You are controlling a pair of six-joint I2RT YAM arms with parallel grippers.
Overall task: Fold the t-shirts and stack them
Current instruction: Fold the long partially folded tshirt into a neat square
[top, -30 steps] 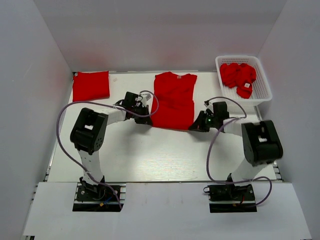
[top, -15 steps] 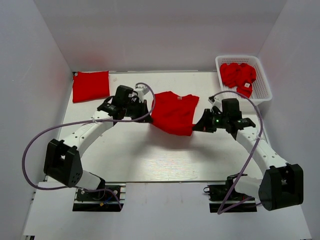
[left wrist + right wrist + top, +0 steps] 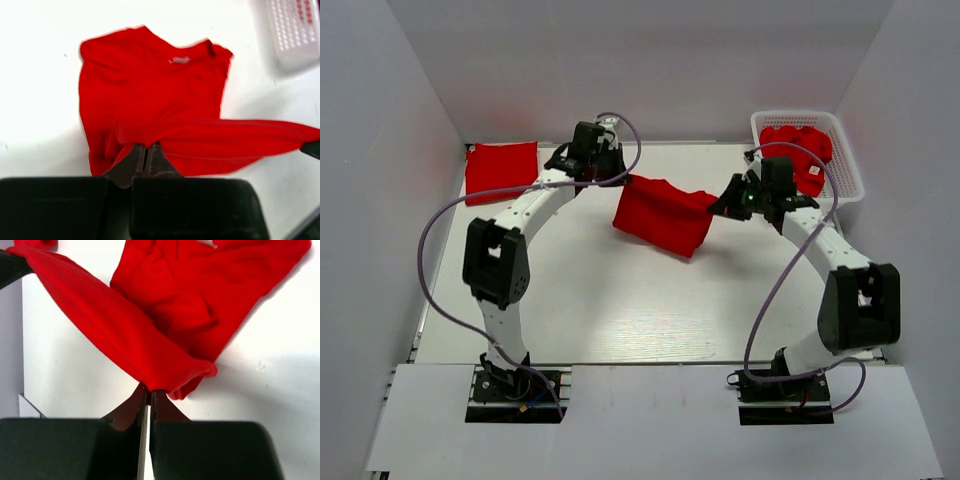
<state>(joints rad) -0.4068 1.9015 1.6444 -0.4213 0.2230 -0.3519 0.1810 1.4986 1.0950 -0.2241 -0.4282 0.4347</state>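
A red t-shirt [image 3: 663, 215] hangs between my two grippers above the middle of the table, its bottom hem lifted toward the back. My left gripper [image 3: 620, 178] is shut on the shirt's left hem corner; the left wrist view shows the cloth [image 3: 150, 100] pinched at the fingertips. My right gripper [image 3: 718, 205] is shut on the right hem corner, and the cloth [image 3: 150, 315] shows in the right wrist view. A folded red t-shirt [image 3: 502, 171] lies at the back left. More crumpled red t-shirts [image 3: 795, 150] lie in the basket.
A white mesh basket [image 3: 848, 170] stands at the back right corner. White walls close the table on three sides. The arms' cables loop over the table on both sides.
Both grippers have carried the shirt's bottom hem up and toward the back of the table, folding the lower half over the upper half. Both arms stretched farther out.
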